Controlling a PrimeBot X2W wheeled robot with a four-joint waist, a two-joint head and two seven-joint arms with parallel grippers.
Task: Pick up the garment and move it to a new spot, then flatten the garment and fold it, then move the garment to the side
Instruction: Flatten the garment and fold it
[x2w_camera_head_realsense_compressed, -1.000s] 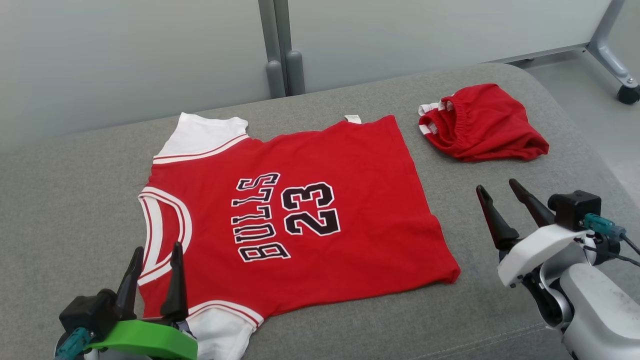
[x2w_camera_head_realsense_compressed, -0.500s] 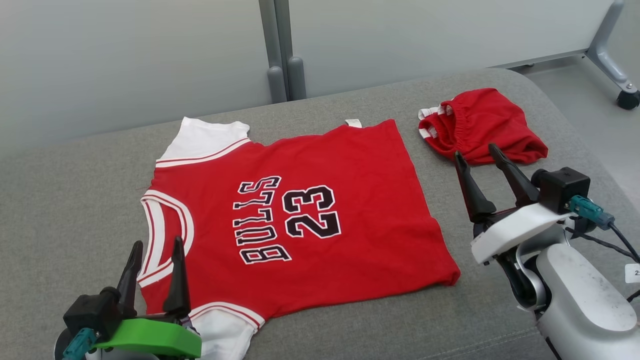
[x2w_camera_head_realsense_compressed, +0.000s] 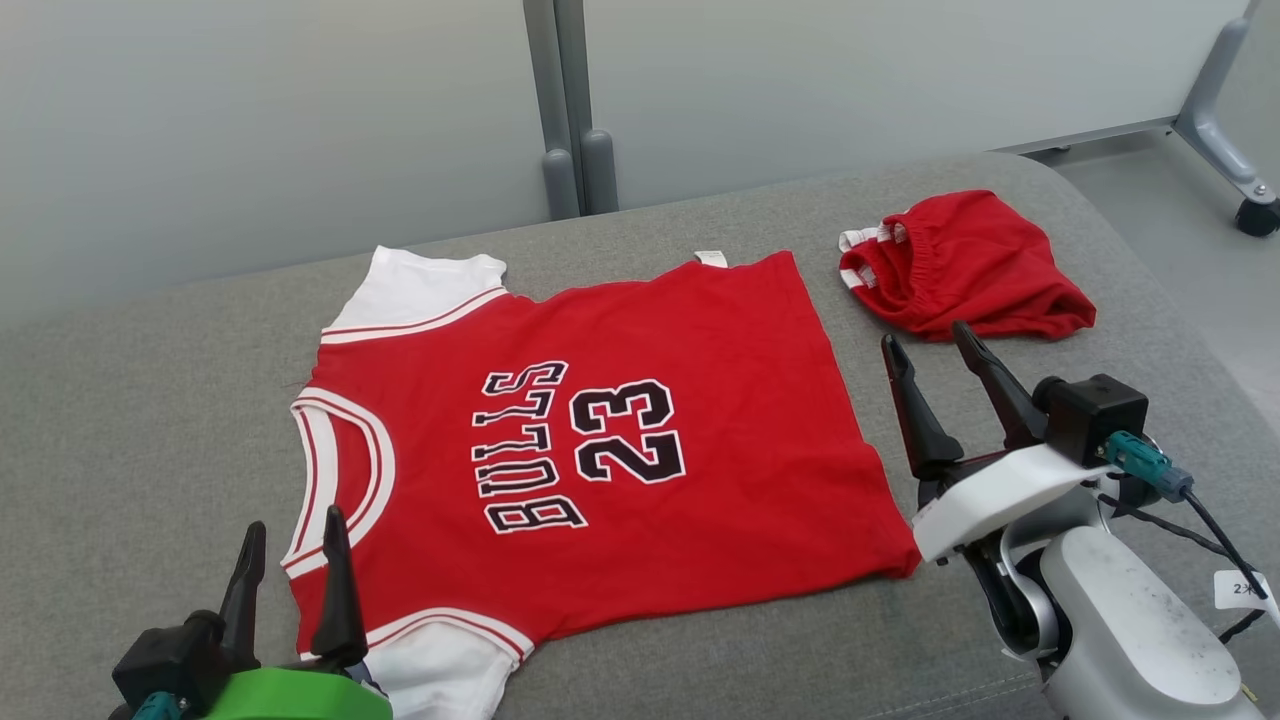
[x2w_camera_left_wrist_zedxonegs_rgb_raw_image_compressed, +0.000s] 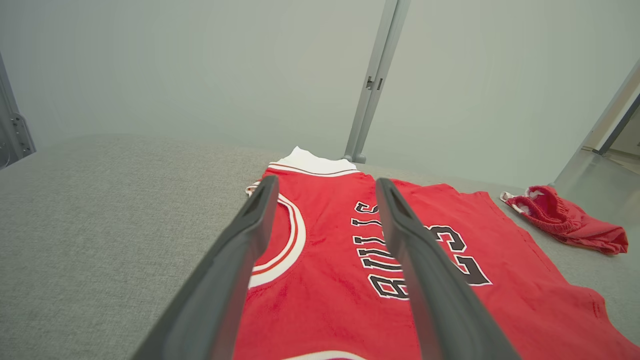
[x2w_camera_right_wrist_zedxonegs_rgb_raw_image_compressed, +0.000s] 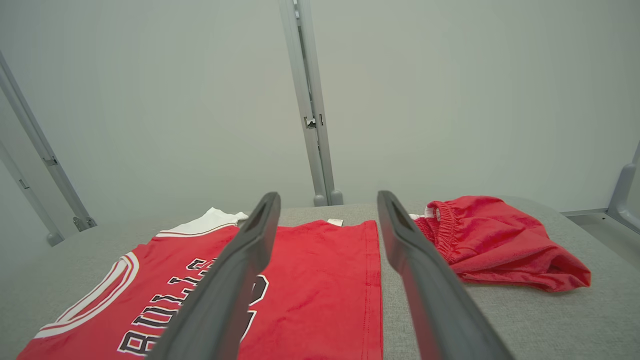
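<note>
Left end effector (x2w_camera_head_realsense_compressed: 294, 520), green bracket (x2w_camera_head_realsense_compressed: 300, 695); right end effector (x2w_camera_head_realsense_compressed: 924, 334), white bracket (x2w_camera_head_realsense_compressed: 1000, 495), teal plug (x2w_camera_head_realsense_compressed: 1140, 465).

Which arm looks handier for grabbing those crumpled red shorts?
Right. The right fingers, open, point at the shorts lying just beyond them. The left fingers sit at the collar end of the jersey, a whole shirt away.
</note>
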